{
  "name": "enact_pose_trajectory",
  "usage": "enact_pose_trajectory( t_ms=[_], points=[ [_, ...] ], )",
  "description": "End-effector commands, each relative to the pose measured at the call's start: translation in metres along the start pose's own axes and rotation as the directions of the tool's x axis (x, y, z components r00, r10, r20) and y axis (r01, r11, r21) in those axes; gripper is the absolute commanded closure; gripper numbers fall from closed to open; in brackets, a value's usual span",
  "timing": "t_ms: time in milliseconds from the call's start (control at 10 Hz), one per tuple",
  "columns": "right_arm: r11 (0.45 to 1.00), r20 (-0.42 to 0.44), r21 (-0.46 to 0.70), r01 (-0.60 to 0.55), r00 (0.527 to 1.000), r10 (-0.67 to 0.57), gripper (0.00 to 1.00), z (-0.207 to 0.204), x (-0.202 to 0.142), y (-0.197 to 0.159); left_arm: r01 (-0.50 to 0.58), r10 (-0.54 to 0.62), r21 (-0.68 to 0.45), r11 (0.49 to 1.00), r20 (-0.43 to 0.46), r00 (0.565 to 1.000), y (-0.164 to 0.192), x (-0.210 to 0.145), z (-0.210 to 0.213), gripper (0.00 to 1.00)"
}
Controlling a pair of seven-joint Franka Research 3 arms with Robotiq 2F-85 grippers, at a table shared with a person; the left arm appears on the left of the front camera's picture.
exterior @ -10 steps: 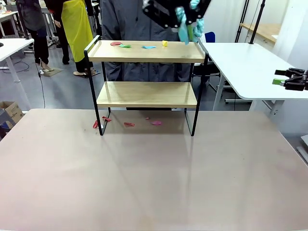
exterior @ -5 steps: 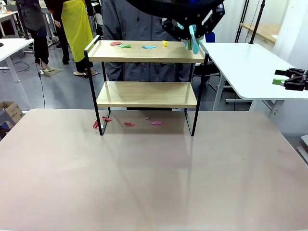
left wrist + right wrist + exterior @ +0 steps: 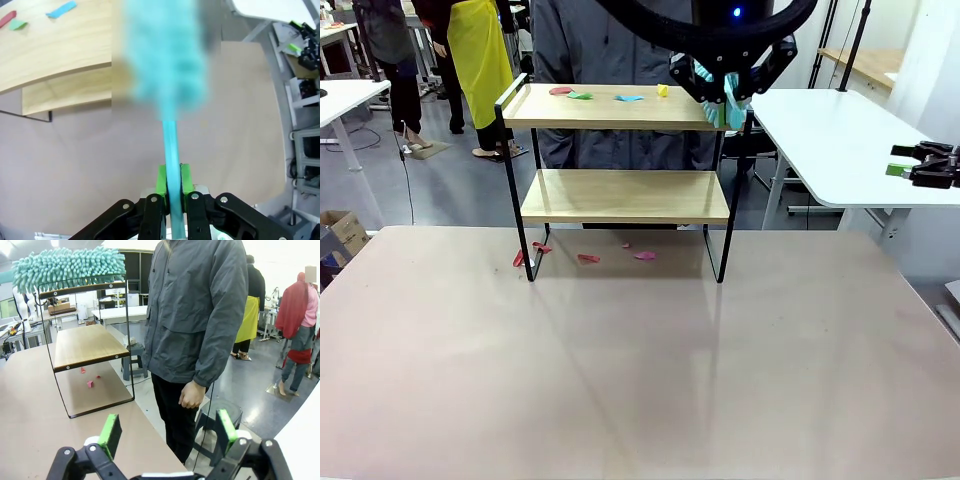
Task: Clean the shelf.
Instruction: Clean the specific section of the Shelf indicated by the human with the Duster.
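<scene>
Now, in the front view, the shelf (image 3: pixel 625 195) stands in the upper middle, on the far part of the table (image 3: pixel 640 380). The left gripper (image 3: pixel 722 88) hangs at the right end of the top board (image 3: pixel 610 112), clamped on a fluffy blue duster (image 3: pixel 732 95). Small paper bits (image 3: pixel 630 98) lie on that board, all to the left of the duster. The board is long from left to right, so I think the sweep must go left. The right gripper (image 3: pixel 910 165) sits far off at the right edge, so the left arm is nearer.

In the left wrist view, the green pads (image 3: pixel 161 180) squeeze the duster's thin handle (image 3: pixel 171 140). The top board (image 3: pixel 55 47) lies at the upper left.

In the right wrist view, the right gripper (image 3: pixel 168 432) has its jaws wide apart, with nothing between them. The shelf (image 3: pixel 85 347) is at the left, with the duster (image 3: pixel 70 267) on top.
</scene>
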State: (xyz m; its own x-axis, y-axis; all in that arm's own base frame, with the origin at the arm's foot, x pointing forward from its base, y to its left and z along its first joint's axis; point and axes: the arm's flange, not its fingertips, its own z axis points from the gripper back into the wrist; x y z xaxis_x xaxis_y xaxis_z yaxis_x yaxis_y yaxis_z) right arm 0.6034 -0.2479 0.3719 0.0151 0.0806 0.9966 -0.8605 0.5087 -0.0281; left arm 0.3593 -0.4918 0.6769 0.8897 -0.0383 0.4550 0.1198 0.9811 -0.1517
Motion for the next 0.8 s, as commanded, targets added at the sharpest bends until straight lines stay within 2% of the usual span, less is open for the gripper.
enact_pose_trajectory(
  t_ms=[0, 200, 300, 500, 700],
  points=[
    [1.000, 0.000, 0.004, -0.005, 1.000, 0.005, 0.00, -0.001, 0.003, 0.001, -0.017, 0.018, 0.012, 1.000, -0.039, 0.999, 0.003, 0.005, 0.003, 0.87],
    [1.000, 0.000, 0.004, -0.005, 1.000, 0.005, 0.00, -0.001, 0.003, 0.001, -0.023, 0.023, 0.002, 1.000, -0.077, 0.997, 0.004, 0.005, -0.002, 0.87],
    [1.000, 0.000, 0.004, -0.005, 1.000, 0.005, 0.00, -0.001, 0.003, 0.001, -0.016, 0.016, 0.016, 1.000, -0.027, 1.000, 0.005, 0.003, -0.005, 0.87],
    [1.000, 0.000, 0.004, -0.005, 1.000, 0.005, 0.00, -0.001, 0.003, 0.001, -0.023, 0.024, 0.011, 1.000, -0.042, 0.999, 0.005, 0.004, -0.006, 0.87],
    [1.000, 0.000, 0.004, -0.005, 1.000, 0.005, 0.00, -0.001, 0.003, 0.001, -0.022, 0.025, 0.076, 0.997, -0.038, 0.999, 0.028, 0.014, 0.000, 0.87]
  ],
)
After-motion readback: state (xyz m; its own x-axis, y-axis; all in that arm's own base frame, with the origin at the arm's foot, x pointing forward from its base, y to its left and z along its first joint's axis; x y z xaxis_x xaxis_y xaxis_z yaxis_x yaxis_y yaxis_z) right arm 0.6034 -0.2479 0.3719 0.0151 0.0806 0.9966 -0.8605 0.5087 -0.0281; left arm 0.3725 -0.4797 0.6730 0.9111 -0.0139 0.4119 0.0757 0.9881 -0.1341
